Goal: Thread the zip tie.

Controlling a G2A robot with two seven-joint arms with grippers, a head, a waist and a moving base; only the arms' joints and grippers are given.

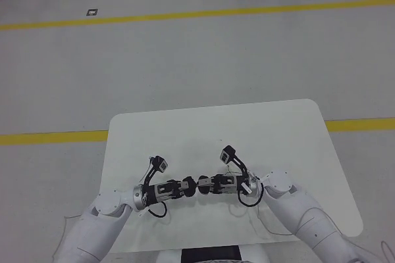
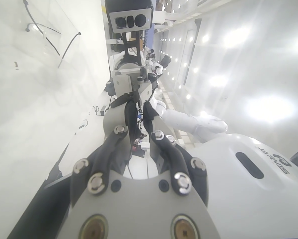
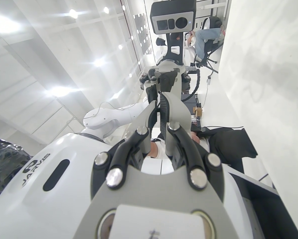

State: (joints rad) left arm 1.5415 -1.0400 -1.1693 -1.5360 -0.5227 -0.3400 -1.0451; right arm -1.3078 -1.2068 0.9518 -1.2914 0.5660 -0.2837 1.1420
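The left end effector (image 2: 138, 111) and the right end effector (image 3: 157, 103) meet tip to tip over the bench (image 1: 283, 131). They are near the middle of the bench. I cannot tell if either one is open or closed. Black zip ties (image 2: 70, 46) lie in a clear box (image 2: 61, 13), well apart from both.

White table (image 1: 217, 125) on grey floor (image 1: 250, 59); two yellow lines (image 1: 184, 14); small dark marker (image 1: 92, 12) beside far line.

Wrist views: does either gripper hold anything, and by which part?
Cannot tell: left gripper and right gripper sit tip to tip, hiding each other's grasp.
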